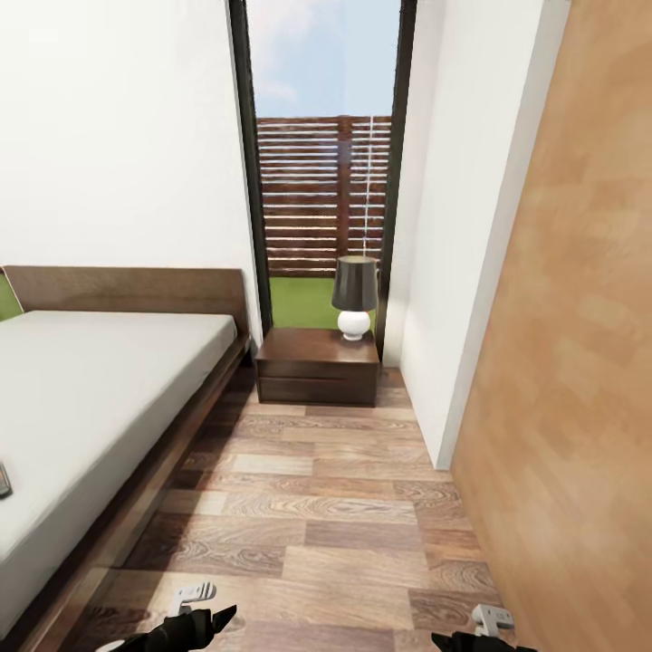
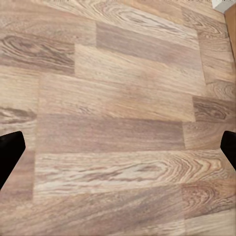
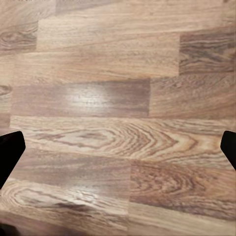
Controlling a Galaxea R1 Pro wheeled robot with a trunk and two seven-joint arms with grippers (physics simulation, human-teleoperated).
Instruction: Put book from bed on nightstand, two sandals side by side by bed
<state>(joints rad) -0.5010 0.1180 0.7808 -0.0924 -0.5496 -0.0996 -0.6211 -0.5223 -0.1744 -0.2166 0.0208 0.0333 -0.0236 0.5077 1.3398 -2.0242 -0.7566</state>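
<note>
- Grey-black sliver on the mattress at the picture's left edge, possibly the book (image 1: 4, 480): likely light, thin, slippery; pinch its edge.
- It lies on the bed (image 1: 100, 380); nightstand (image 1: 317, 367) stands beyond.
- Left end effector (image 2: 118, 152) and right end effector (image 3: 118, 152) gape empty over floor (image 1: 344, 507).

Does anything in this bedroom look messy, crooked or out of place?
Nothing stands out. The bed is smooth, the nightstand sits square by the window, and the lamp on it stands upright. A small dark item lies on the mattress at the picture's edge, too cut off to identify.
</note>
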